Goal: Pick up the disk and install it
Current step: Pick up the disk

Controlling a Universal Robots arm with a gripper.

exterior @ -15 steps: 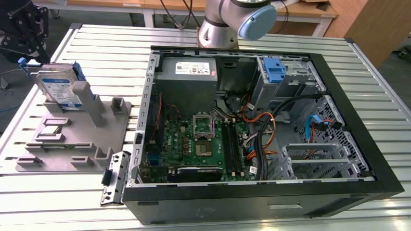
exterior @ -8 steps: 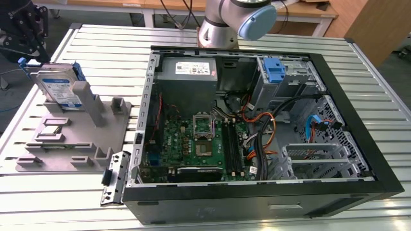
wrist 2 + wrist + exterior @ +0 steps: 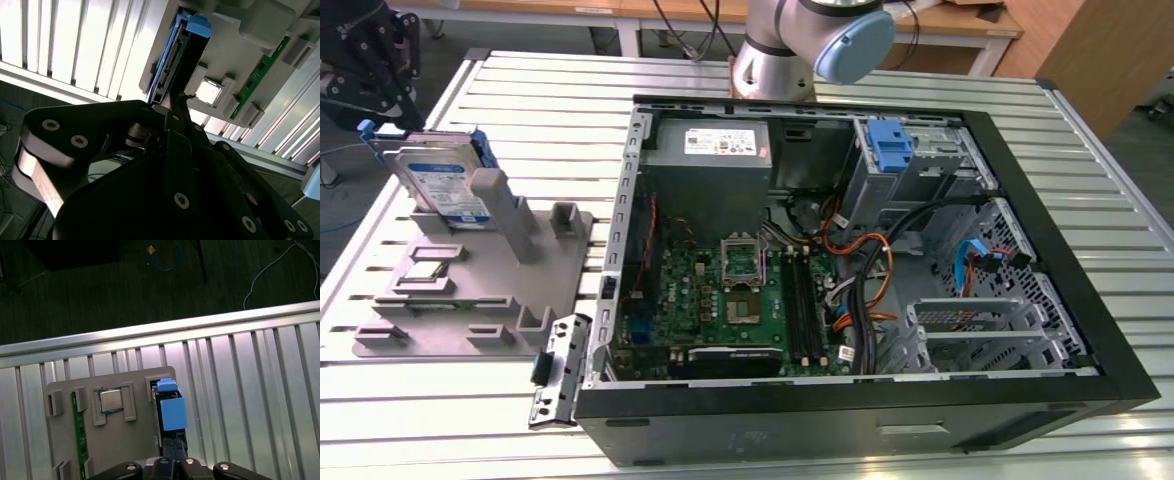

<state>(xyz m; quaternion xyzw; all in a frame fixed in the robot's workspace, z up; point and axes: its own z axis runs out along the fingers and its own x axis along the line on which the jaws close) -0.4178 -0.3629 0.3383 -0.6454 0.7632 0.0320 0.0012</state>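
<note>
Disk (image 3: 172,412) stands in grey fixture (image 3: 135,440), near pressed-together end effector (image 3: 173,442)

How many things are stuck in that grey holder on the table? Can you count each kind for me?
disk: 1
square silver chip: 1
green circuit stick: 1
Total: 3 things, all sitting in slots of the grey holder.
</note>
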